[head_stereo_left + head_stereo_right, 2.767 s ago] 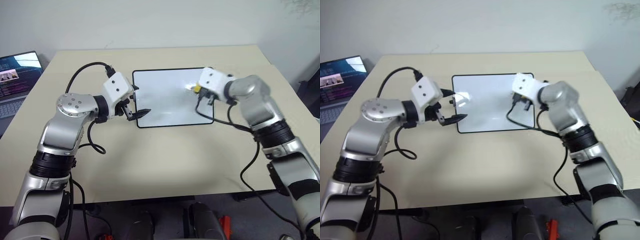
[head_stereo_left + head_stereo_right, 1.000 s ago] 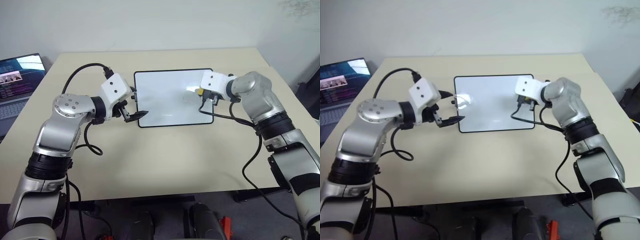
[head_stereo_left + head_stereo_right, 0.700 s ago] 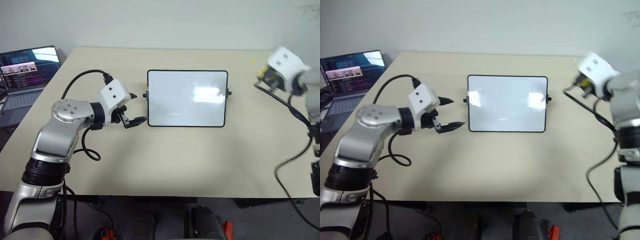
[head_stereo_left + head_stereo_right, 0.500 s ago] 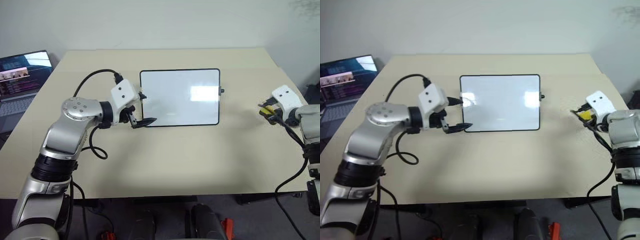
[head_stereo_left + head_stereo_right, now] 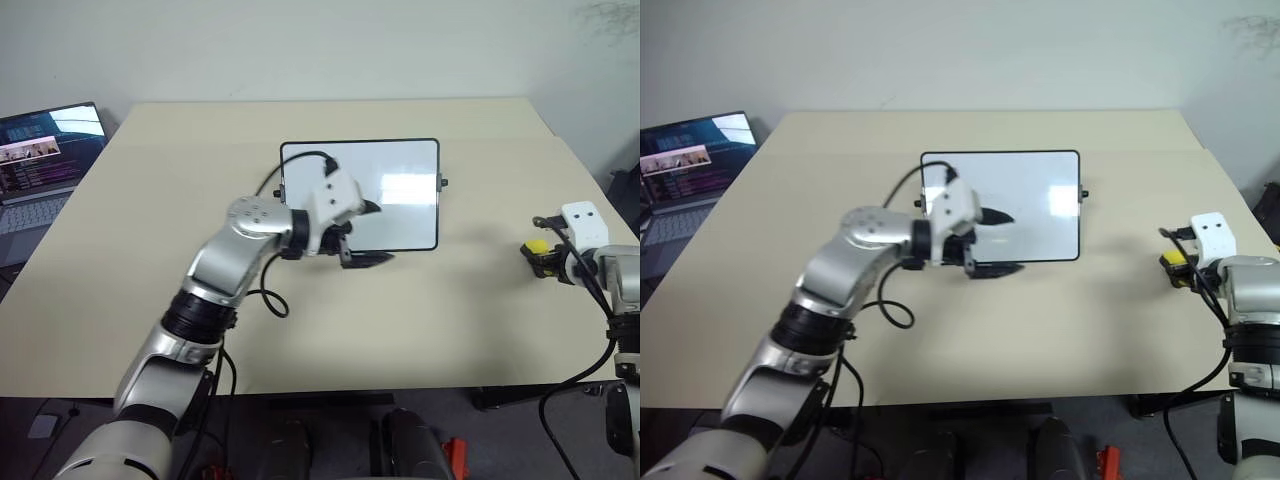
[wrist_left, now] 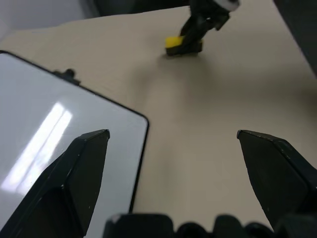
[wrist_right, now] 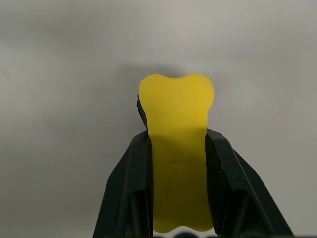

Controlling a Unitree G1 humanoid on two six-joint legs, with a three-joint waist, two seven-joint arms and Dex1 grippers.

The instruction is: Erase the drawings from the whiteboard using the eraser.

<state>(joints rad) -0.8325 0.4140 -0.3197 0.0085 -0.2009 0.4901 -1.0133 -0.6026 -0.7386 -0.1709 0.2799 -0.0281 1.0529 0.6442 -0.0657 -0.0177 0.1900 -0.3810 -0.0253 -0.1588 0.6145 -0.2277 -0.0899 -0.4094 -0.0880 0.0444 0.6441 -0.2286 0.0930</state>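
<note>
The yellow eraser, pinched in the right gripper, is now held well right of the blank whiteboard, over whose near edge the wide-open left gripper has swung.

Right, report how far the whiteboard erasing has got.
Done: the whiteboard looks wiped, with no red marks showing. In hand: the right gripper holds the yellow eraser over the table, off to the board's right. The left gripper hovers open-jawed at the board's near edge. Left: releasing the eraser.
</note>
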